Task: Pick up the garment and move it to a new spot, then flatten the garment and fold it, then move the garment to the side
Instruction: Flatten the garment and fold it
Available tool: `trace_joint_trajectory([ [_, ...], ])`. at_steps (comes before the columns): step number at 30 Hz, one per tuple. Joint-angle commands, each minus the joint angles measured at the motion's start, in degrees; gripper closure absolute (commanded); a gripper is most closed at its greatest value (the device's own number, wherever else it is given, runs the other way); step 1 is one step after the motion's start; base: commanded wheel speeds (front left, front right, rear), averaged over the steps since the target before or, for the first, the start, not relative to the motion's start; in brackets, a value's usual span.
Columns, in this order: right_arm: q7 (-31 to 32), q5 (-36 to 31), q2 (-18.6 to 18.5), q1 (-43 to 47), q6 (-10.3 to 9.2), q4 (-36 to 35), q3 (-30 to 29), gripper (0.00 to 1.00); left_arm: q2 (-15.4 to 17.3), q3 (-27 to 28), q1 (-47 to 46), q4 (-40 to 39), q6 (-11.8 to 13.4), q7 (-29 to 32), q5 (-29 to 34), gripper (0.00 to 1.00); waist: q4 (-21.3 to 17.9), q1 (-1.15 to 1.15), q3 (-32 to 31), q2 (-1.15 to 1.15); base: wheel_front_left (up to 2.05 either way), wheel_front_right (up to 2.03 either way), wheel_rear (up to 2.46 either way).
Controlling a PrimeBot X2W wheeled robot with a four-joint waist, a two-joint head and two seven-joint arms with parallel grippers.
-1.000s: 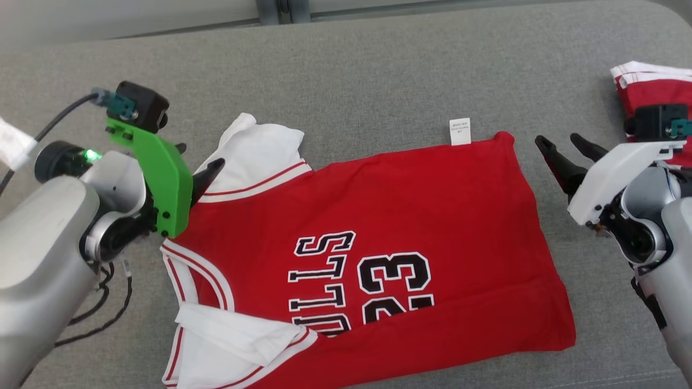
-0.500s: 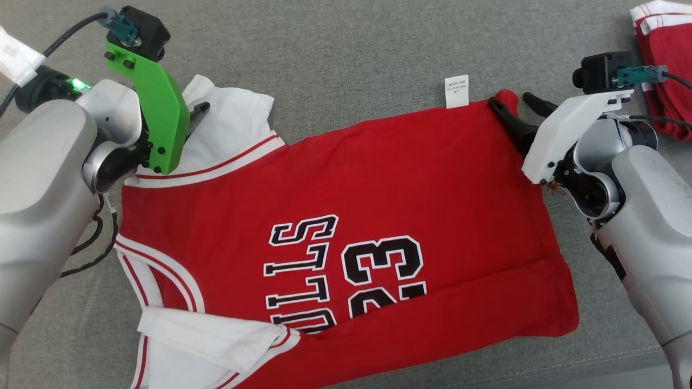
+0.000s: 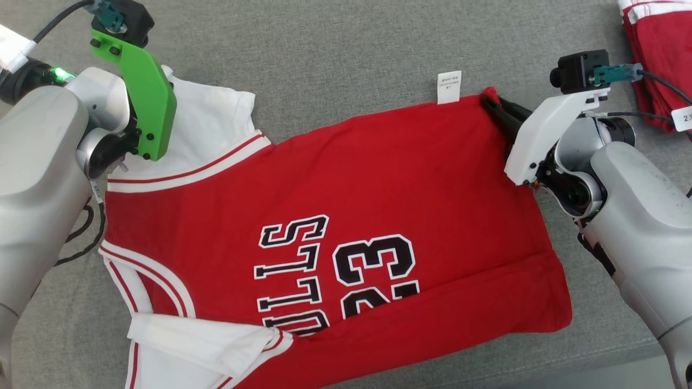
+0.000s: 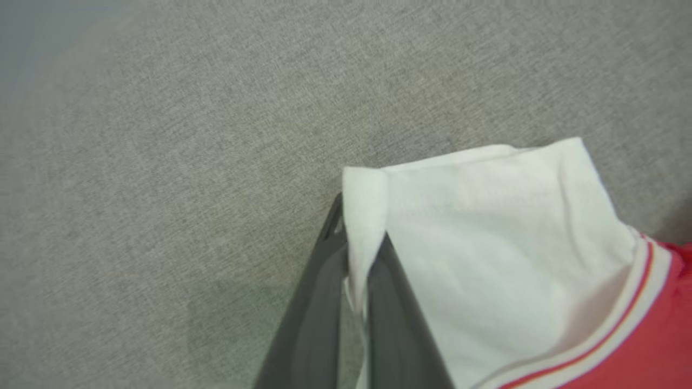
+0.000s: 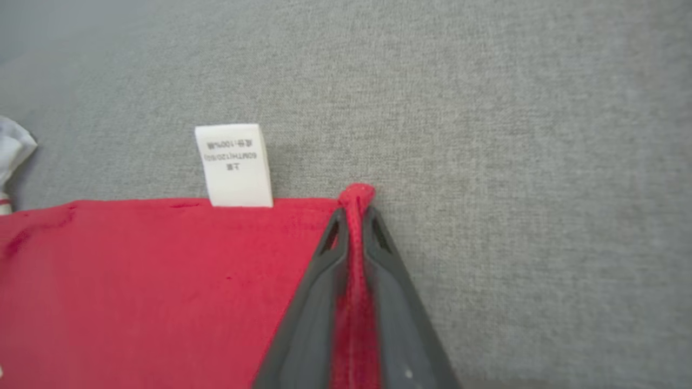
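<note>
Lying print-side up on the grey upholstered surface (image 3: 351, 48), the garment (image 3: 335, 216) is a red jersey with short white sleeves, red-and-white striped trim at the armholes, and black, white-outlined lettering and the numeral 23 across its chest. It occupies the middle of the surface, extending toward the near edge. Its long axis runs left to right: the shoulder end points to the robot's left, the hem to its right, so the print reads sideways, and the far side edge slants slightly away toward the right. The body is mostly flat; the near sleeve is folded over itself at the near left. A white care label (image 3: 448, 86) projects from the far side edge, close to the hem corner. The left gripper (image 4: 359, 221) has its fingers pressed together on the corner of the far white sleeve, beneath its green camera bracket (image 3: 143, 102). The right gripper (image 5: 355, 216) pinches the far hem corner, red cloth bunched between its fingers. A second red-and-white garment (image 3: 654, 48) lies toward the far right of the surface, well apart from the jersey.
</note>
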Motion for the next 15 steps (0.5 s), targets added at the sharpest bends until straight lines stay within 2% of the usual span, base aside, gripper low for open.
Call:
trace_joint_trajectory([
  [1, -0.27, 0.67, -0.27, 0.79, 0.00, 0.79, 0.98, 1.00, -0.25, -0.14, -0.58, 0.44, -0.13, -0.49, -0.43, 1.00, 0.64, -0.01, -0.88, 0.00, 0.00, 0.00, 0.00],
  [15, -9.01, 3.04, -2.84, 0.25, -0.01, 3.54, 3.50, 1.00, 1.22, 0.48, 2.16, 1.55, -0.16, -5.22, -5.50, 1.00, 1.89, -0.01, -5.21, 0.00, 0.00, 0.00, 0.00],
])
